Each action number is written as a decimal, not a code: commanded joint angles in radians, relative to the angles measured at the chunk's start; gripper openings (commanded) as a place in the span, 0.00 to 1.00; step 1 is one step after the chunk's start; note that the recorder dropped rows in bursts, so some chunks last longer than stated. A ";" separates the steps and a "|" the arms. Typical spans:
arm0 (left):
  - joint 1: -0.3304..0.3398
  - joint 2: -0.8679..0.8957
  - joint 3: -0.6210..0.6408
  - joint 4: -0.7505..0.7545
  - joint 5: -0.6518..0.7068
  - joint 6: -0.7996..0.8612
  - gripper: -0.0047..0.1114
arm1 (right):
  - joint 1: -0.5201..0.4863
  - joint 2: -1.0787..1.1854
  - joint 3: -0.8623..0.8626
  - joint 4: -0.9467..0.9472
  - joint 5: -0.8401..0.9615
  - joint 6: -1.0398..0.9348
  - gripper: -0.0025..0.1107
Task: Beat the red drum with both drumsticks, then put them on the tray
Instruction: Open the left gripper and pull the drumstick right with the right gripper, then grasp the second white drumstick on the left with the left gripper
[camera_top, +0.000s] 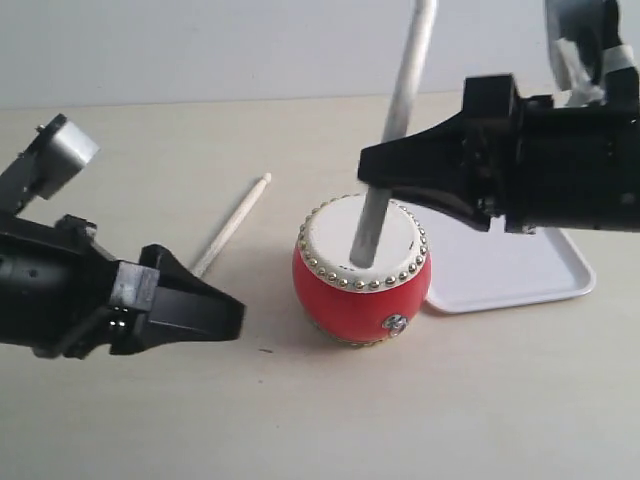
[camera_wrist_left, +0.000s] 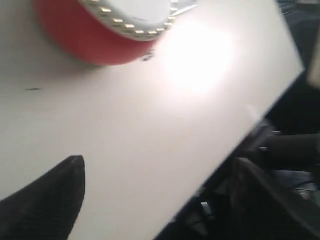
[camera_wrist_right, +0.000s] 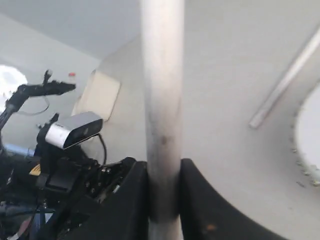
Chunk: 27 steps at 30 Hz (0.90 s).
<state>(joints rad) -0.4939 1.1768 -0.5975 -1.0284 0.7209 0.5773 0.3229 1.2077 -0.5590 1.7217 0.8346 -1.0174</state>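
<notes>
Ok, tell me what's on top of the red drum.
A thin pale wooden drumstick, gripped by the right end effector, is tilted in the air with its lower end clear of the small red drum's white skin. The end effector hides part of the far rim.

Matte black and blocky, the left gripper (camera_top: 236, 318) and right gripper (camera_top: 368, 166) taper to wedges, a silver camera box (camera_top: 60, 150) mounted on the left arm (camera_top: 40, 290).

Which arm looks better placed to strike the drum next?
The right. The right gripper is shut on a drumstick whose lower end is in the air, clear of the drum's white skin. The left gripper is open and empty; the other stick lies on the table near it, not yet picked up.
</notes>
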 joint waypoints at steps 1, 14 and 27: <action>0.048 0.016 -0.148 0.614 0.033 -0.411 0.69 | -0.104 -0.077 -0.007 -0.272 -0.070 0.238 0.02; 0.008 0.452 -0.531 1.004 0.156 -0.552 0.69 | -0.167 -0.124 -0.007 -0.789 -0.010 0.523 0.02; -0.020 0.671 -0.542 1.044 0.026 -0.559 0.69 | -0.167 -0.124 -0.007 -0.791 -0.010 0.523 0.02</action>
<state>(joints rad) -0.5091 1.8404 -1.1328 0.0101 0.8015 0.0221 0.1631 1.0905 -0.5590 0.9371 0.8194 -0.4949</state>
